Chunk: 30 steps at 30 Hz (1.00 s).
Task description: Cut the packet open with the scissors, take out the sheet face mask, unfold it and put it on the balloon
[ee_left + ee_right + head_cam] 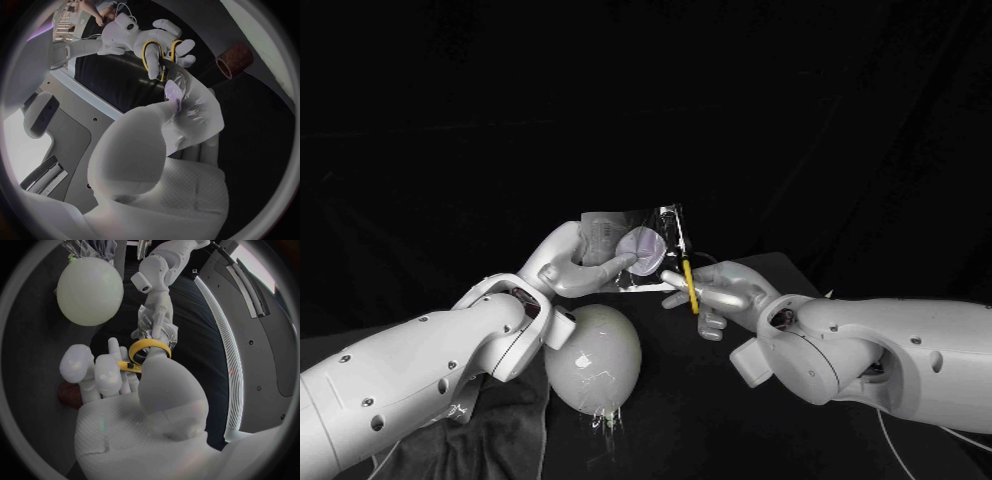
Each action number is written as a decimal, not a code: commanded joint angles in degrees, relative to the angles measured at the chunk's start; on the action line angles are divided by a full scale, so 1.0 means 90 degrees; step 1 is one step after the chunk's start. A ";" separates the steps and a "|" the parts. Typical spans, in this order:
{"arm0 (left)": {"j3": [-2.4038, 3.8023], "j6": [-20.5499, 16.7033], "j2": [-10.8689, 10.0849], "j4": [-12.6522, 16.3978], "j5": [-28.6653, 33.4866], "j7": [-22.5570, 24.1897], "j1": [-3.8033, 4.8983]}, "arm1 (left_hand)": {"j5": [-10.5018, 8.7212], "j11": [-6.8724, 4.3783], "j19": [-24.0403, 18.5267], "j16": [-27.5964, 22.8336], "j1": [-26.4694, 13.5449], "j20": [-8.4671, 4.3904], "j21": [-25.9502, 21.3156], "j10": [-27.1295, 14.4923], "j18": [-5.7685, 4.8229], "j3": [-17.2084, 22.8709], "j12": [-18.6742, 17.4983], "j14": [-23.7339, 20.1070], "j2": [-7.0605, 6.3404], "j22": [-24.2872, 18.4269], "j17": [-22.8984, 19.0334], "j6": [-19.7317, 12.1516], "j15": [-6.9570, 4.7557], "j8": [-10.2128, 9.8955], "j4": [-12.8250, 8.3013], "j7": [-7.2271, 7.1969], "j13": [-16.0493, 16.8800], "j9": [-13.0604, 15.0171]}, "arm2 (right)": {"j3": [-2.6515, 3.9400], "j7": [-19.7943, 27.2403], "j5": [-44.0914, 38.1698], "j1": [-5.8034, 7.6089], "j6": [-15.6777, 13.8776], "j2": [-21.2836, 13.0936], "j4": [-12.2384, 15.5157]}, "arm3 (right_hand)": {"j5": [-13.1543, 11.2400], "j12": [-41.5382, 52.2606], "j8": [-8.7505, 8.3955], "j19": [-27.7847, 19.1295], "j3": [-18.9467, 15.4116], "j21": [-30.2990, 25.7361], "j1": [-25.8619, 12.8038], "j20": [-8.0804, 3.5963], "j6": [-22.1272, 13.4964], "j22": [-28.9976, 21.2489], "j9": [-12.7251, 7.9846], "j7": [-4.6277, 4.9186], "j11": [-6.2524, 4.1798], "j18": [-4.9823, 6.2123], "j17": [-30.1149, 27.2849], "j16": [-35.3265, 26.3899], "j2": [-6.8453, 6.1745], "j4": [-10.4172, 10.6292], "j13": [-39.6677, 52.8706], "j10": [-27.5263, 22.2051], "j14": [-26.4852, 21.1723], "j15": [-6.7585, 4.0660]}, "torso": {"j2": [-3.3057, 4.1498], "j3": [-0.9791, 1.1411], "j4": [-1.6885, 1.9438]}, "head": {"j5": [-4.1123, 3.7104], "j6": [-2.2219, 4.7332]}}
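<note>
We see the left hand (pixel 578 268) pinching the face mask packet (pixel 629 243) upright above the balloon (pixel 593 357) on the tabletop (pixel 689 415); the right hand (pixel 721 296) grips the yellow-handled scissors (pixel 688 278), fingers closed through the loops, blades at the packet's edge

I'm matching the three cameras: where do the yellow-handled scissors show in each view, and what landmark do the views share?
Head view: scissors mid-picture, upright in the right hand, blades at the right edge of the packet.
Left wrist view: scissors beyond the packet, yellow loops on the right hand's fingers.
Right wrist view: scissors, yellow loop on the right hand, just short of the packet.
Shared landmark: the packet, held by the left hand.
</note>
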 commanded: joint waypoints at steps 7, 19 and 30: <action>0.0004 0.0045 0.0002 -0.0079 -0.0287 0.0121 0.0003 | 0.0019 -0.0014 -0.0052 -0.0040 -0.0012 0.0008 -0.0020 0.0044 0.0078 -0.0002 0.0017 0.0004 0.0052 -0.0009 0.0009 0.0046 -0.0039 0.0021 -0.0050 0.0003 -0.0006 0.0744 | 0.0009 -0.0119 -0.0132 0.0047 0.0381 -0.0068 0.0022 | -0.0027 0.0018 -0.0028 -0.0028 -0.0119 0.0000 -0.0058 0.0028 -0.0109 0.0305 -0.0002 0.0070 -0.0001 0.0121 0.0009 -0.0008 -0.0008 0.0059 -0.0012 -0.0026 -0.0021 0.0013 | 0.0001 -0.0001 -0.0003 | -0.0010 -0.0017; 0.0003 0.0120 0.0019 -0.0169 -0.0569 0.0194 0.0004 | 0.0018 -0.0013 -0.0057 -0.0042 -0.0017 0.0010 -0.0022 0.0043 0.0077 -0.0001 0.0017 0.0002 0.0051 -0.0009 0.0011 0.0047 -0.0038 0.0022 -0.0054 0.0003 -0.0006 0.0746 | 0.0007 -0.0460 -0.0223 0.0128 0.0695 -0.0168 0.0025 | -0.0027 0.0128 0.0082 0.0088 -0.0102 0.0185 -0.0056 0.0034 0.0048 0.0369 0.0038 -0.0001 -0.0068 0.0105 0.0130 0.0094 0.0028 0.0077 0.0002 0.0204 0.0038 -0.0033 | -0.0002 -0.0001 0.0001 | -0.0013 -0.0031; 0.0001 0.0171 -0.0012 -0.0180 -0.0645 0.0212 0.0005 | 0.0018 -0.0013 -0.0057 -0.0042 -0.0017 0.0010 -0.0022 0.0043 0.0077 -0.0001 0.0017 0.0002 0.0051 -0.0009 0.0011 0.0047 -0.0038 0.0022 -0.0054 0.0003 -0.0006 0.0746 | 0.0005 -0.0486 -0.0045 0.0179 0.0405 -0.0238 -0.0102 | -0.0022 0.0935 0.0779 0.0762 -0.0144 0.1298 0.0304 -0.0391 0.1203 0.0836 0.0384 -0.0611 -0.0666 -0.0115 0.0897 0.0569 0.0353 -0.0053 0.0534 0.1840 0.0498 -0.0534 | 0.0001 -0.0004 0.0008 | -0.0028 -0.0047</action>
